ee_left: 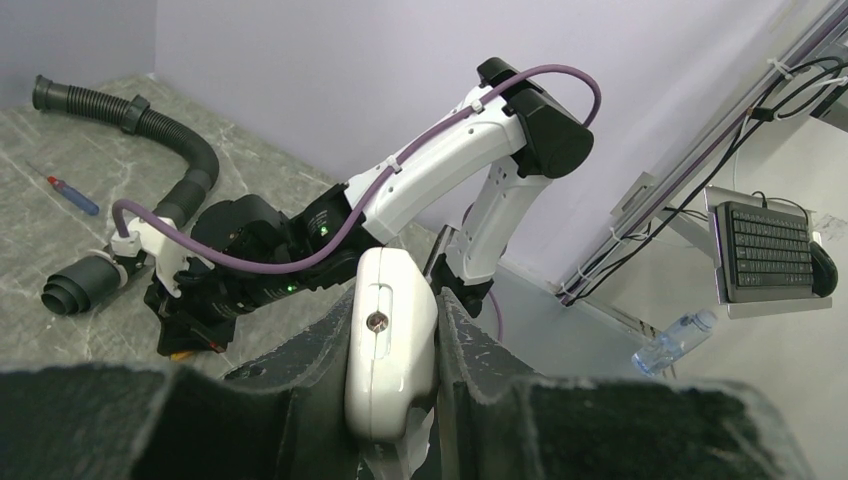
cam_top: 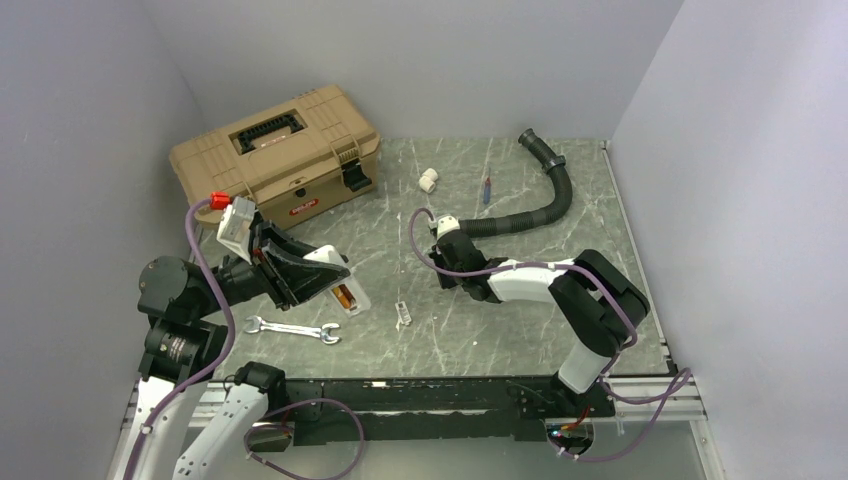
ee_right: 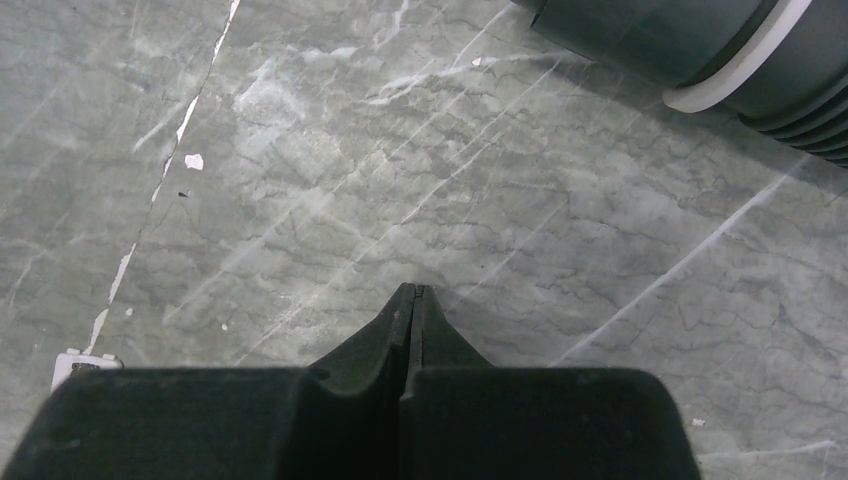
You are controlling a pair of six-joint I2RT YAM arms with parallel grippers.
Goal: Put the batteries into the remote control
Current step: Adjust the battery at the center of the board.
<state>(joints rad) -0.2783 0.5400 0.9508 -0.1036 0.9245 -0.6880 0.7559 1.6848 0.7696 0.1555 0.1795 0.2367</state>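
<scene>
My left gripper (cam_top: 310,275) is shut on the white remote control (cam_top: 330,258) and holds it tilted over the left of the table. Its lower end is well above the surface. Orange-copper batteries (cam_top: 345,297) show in the recess at that lower end. In the left wrist view the remote (ee_left: 390,350) is clamped edge-on between the fingers of my left gripper (ee_left: 390,310). My right gripper (cam_top: 447,262) hangs near the table's middle, beside the hose end. In the right wrist view it (ee_right: 411,290) is shut and empty, just above bare marble.
A tan toolbox (cam_top: 275,155) stands at the back left. A silver wrench (cam_top: 293,329) lies near the front left. A black corrugated hose (cam_top: 540,190) curves across the back right. A white pipe fitting (cam_top: 428,180), a red-and-blue stick (cam_top: 487,189) and a small white piece (cam_top: 403,313) lie loose.
</scene>
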